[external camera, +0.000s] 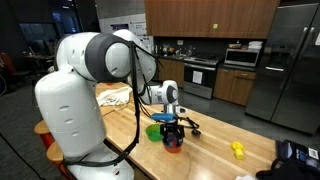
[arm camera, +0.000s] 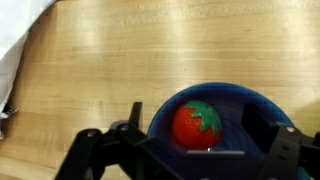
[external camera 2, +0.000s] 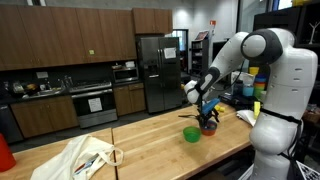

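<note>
Wrist view looks down at a slant on a blue bowl (arm camera: 226, 95) that stands on a wooden table (arm camera: 120, 70). A toy strawberry (arm camera: 197, 122), red with a green leafy top, lies in the middle of the bowl. The gripper (arm camera: 193, 138) hangs just above it with its jaws spread wide and nothing between them. One dark finger shows at the bowl's left edge and the other over its right side. Whether either finger touches the rim cannot be told. A white cloth (arm camera: 10, 55) lies at the left edge of this view, well apart from the bowl.

In both exterior views the arm reaches out over the table and the gripper points down at the bowl with the strawberry. A green bowl (external camera: 154, 131) stands just beside it on the wood. A small yellow object (external camera: 238, 149) lies farther along the table, apart from both bowls. The white cloth is heaped at the table's other end in an exterior view (external camera 2: 85, 158). Behind the table are kitchen cabinets (external camera 2: 70, 35) and a steel fridge (external camera 2: 158, 70).
</note>
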Action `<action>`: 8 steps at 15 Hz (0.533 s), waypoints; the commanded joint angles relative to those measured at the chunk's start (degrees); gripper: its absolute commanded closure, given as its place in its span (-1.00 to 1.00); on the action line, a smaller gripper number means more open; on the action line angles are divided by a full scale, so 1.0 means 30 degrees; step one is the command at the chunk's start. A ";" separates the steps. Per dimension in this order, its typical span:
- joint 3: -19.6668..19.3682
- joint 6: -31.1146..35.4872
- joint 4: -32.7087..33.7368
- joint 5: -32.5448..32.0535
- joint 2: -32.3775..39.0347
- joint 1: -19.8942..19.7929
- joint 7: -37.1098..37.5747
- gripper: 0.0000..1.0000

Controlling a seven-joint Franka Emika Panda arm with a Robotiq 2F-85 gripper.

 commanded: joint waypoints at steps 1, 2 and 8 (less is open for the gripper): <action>-0.0090 -0.1308 0.0533 0.0640 -0.0218 0.0026 -0.0926 -1.00; -0.0107 -0.1575 0.0676 0.0687 -0.0169 0.0011 -0.1064 -1.00; -0.0278 -0.0292 0.0720 0.1253 -0.0497 -0.0095 -0.1118 -1.00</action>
